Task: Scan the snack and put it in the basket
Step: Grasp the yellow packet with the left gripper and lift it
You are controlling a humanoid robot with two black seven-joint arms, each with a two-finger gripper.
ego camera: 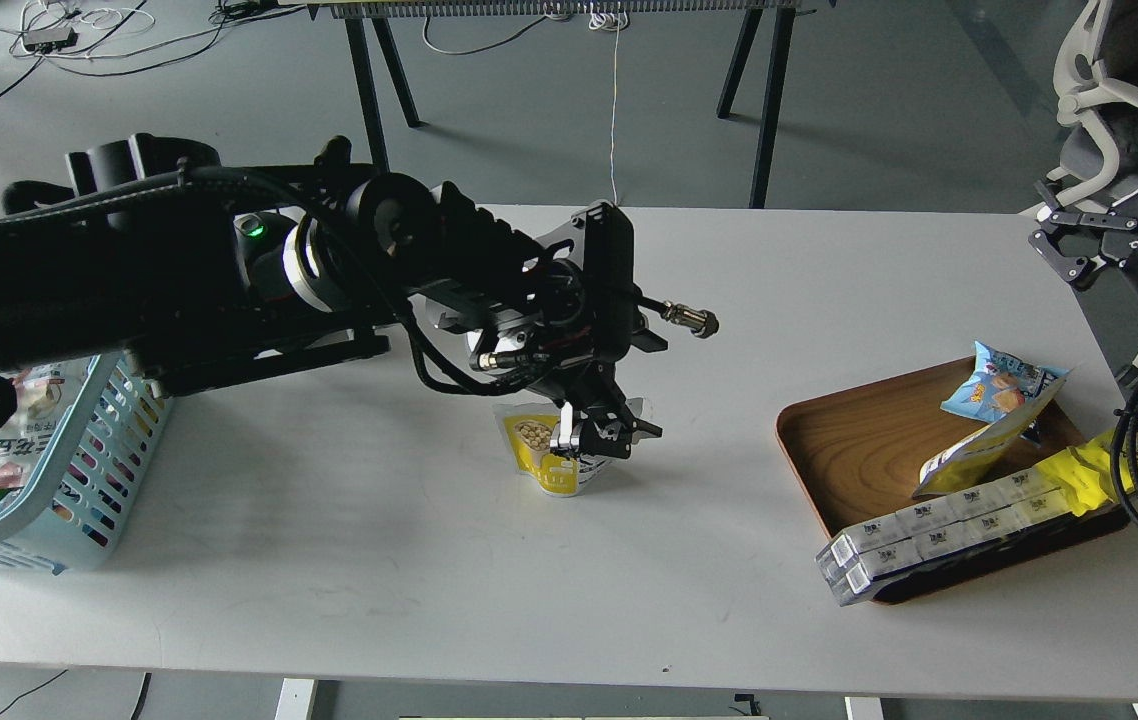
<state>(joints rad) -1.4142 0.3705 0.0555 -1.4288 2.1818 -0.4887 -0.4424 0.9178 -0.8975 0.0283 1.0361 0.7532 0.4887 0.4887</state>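
Left gripper (597,436), at frame centre, is at the small yellow-and-white stand-up pouch (541,452) on the white table (429,560), with the light blue lattice-sided plastic basket (79,480) at lower left.

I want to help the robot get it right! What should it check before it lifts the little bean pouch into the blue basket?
1. Left pincer at the snack pouch: ok, its fingers are at the pouch's right side.
2. Firm grip on the pouch: cannot tell, the fingers hide the contact.
3. Pouch upright on the table: ok.
4. Basket within view at the left table edge: ok, though it already holds packets.
5. Path from the pouch to the basket: ok, bare tabletop between them.
6. Right pincer out of the way: ok, it is at the table's far right corner, beyond the wooden tray.
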